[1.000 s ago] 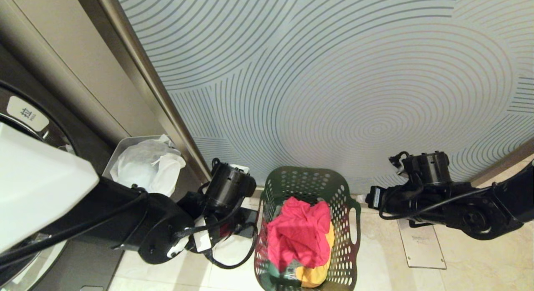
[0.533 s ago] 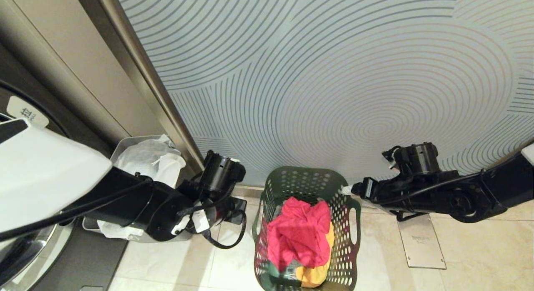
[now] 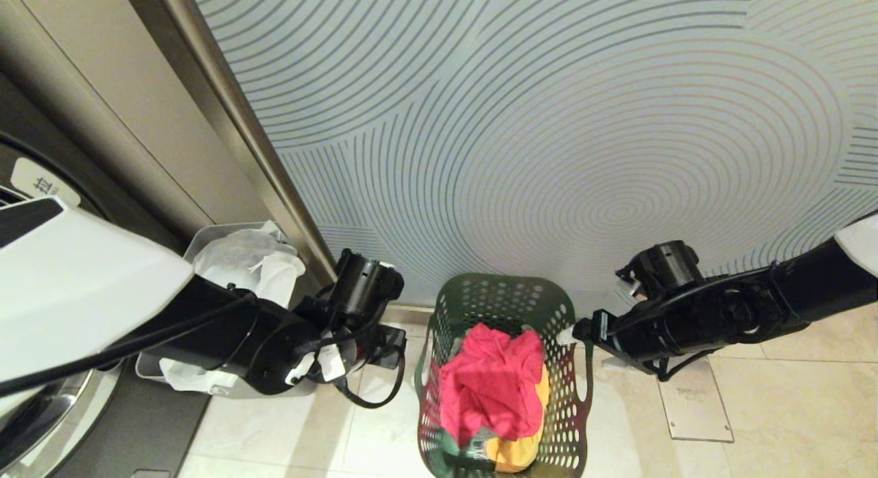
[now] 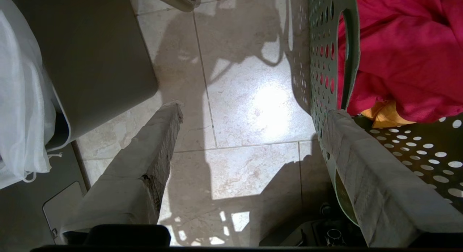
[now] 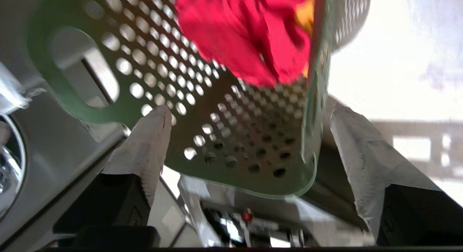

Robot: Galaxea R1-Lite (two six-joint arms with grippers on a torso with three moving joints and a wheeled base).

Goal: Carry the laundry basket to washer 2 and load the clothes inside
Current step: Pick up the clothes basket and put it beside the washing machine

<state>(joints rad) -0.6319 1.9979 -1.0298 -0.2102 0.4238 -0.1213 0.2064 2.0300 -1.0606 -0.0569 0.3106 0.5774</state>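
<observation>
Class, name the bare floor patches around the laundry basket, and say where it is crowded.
Bare tile lies between the grey bin and the laundry basket, under the left gripper, and right of the basket around the floor plate. Crowded: the basket, full of clothes, with the right gripper at its rim.

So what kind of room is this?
Probably a laundry room: a front-loading washer stands on the left, a green laundry basket holds clothes on the tiled floor, and a bagged bin sits nearby.
</observation>
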